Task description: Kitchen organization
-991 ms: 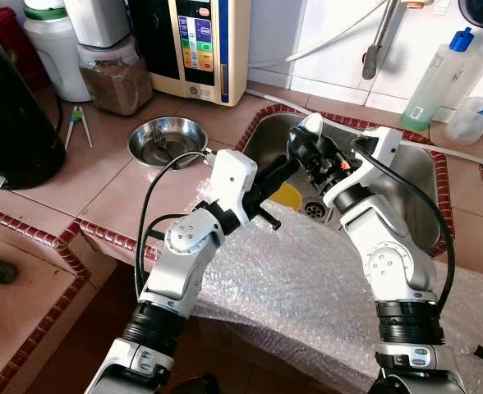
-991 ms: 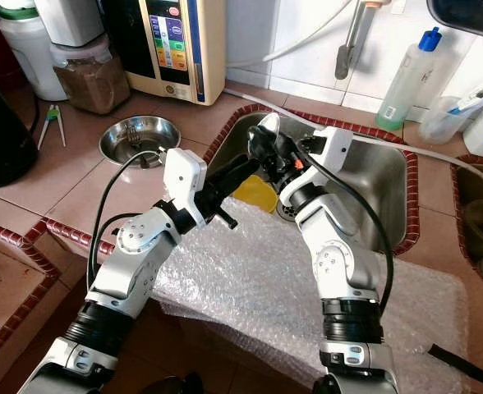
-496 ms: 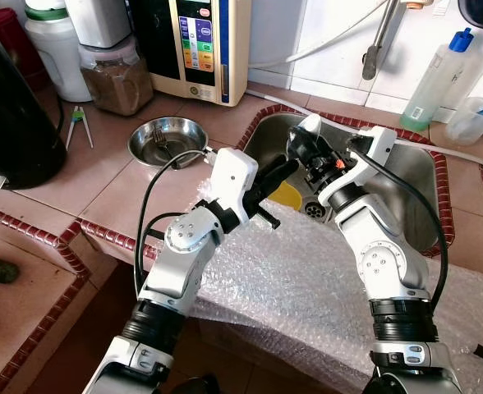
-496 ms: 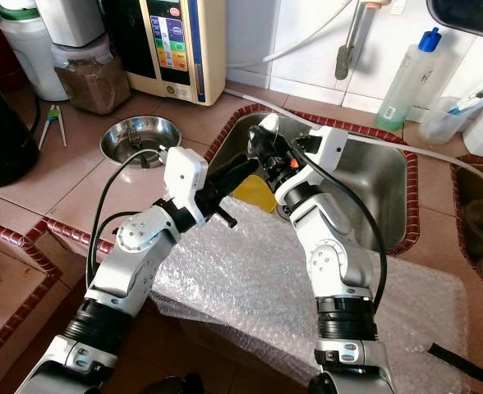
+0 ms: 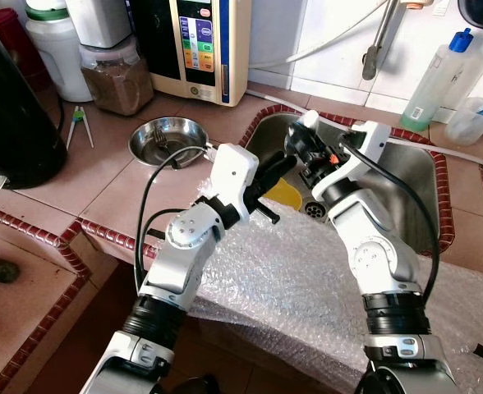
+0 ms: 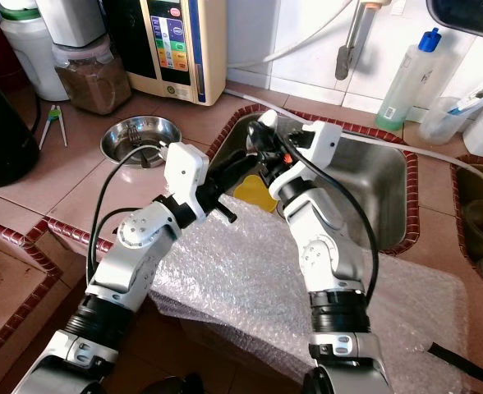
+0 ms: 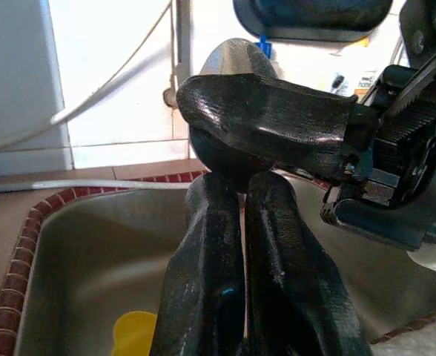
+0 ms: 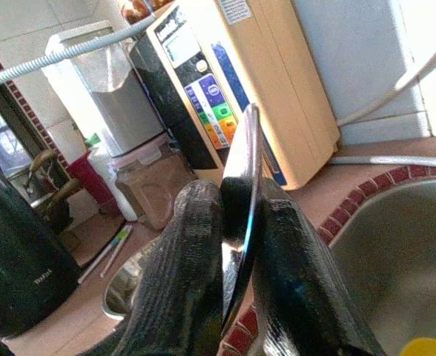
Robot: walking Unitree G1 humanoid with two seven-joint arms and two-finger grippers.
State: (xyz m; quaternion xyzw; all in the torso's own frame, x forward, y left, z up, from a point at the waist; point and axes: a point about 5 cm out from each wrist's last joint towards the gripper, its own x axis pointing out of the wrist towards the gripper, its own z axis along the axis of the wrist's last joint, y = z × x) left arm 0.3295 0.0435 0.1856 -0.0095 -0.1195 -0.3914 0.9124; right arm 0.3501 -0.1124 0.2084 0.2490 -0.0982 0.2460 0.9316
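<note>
Over the stainless steel sink [image 5: 406, 185], set into a tiled terracotta worktop [image 5: 102, 164], both grippers meet above the basin's left part. The right gripper [image 5: 305, 141] has its ribbed black jaws pinched on the bowl of a shiny metal spoon [image 8: 242, 215], seen edge-on, so its full shape is hard to make out. The left gripper [image 5: 276, 168] points at that spoon with its jaws pressed together; whether they touch it cannot be told. A yellow plastic piece [image 5: 289, 195] lies in the sink, partly hidden behind the left gripper. Crinkled bubble wrap [image 5: 307, 279] drapes the worktop edge before the sink. Left of the sink sits a small round steel bowl [image 5: 168, 138]; behind it stands a cream water purifier [image 5: 199, 45].
</note>
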